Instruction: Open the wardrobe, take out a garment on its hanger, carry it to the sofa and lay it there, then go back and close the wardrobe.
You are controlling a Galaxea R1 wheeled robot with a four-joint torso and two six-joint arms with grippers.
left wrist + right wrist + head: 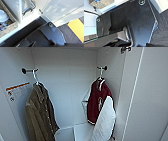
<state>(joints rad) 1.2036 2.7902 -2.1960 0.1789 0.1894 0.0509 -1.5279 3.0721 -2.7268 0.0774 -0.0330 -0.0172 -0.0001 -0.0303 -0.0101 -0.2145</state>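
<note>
- Two garments are seen hanging inside the open wardrobe (67,84) in the head view, one at each side of its white interior.
- At the right edge of that view, the wardrobe's open door (150,97) is seen, with a metal hinge (125,49) near the top.
- On the left, an olive-brown garment (38,114) is hung from a rail end (25,71), close beside a white label with an orange stripe (17,92) on the side wall.
- On the right, the garment (98,103), maroon with a white sleeve and a small chest emblem, is hung on the hanger (101,78), whose hook is caught over a short peg.
- Below, between the two garments, a white box-like piece (66,133) is seen on the wardrobe floor.
- In the left wrist view, white panels, a woven basket (8,26), dark carpet and a yellow floor patch (77,28) are shown.
- In the right wrist view, a woven basket (101,3) and grey carpet (161,31) are shown beyond the robot's dark plate.
- Whether either tool is spread or pressed together cannot be told.
</note>
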